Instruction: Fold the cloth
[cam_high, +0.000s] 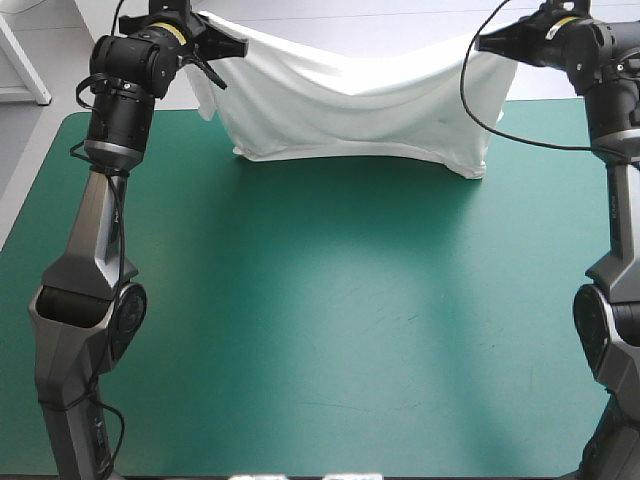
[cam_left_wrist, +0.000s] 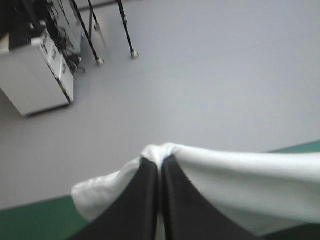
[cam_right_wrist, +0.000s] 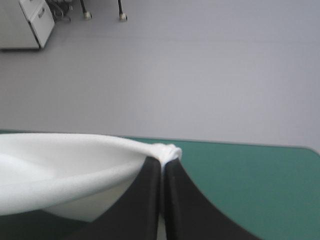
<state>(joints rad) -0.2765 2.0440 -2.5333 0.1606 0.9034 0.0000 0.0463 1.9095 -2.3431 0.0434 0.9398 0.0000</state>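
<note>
The white T-shirt (cam_high: 350, 100) hangs stretched between both raised grippers near the table's far edge, sagging in the middle, its lower hem brushing the teal-green cover. My left gripper (cam_high: 235, 45) is shut on the shirt's left upper corner. My right gripper (cam_high: 485, 42) is shut on the right upper corner. In the left wrist view the black fingers (cam_left_wrist: 147, 200) meet in an arch with the T-shirt (cam_left_wrist: 240, 185) bunched at the tips. The right wrist view shows the same: the gripper (cam_right_wrist: 162, 162) pinching the T-shirt (cam_right_wrist: 65, 170), which drapes away to one side.
The teal-green table cover (cam_high: 320, 320) stretches bare from the shirt's hem to the near edge. The table's far edge lies just behind the hanging shirt. Both arms stand tall along the table's left and right sides.
</note>
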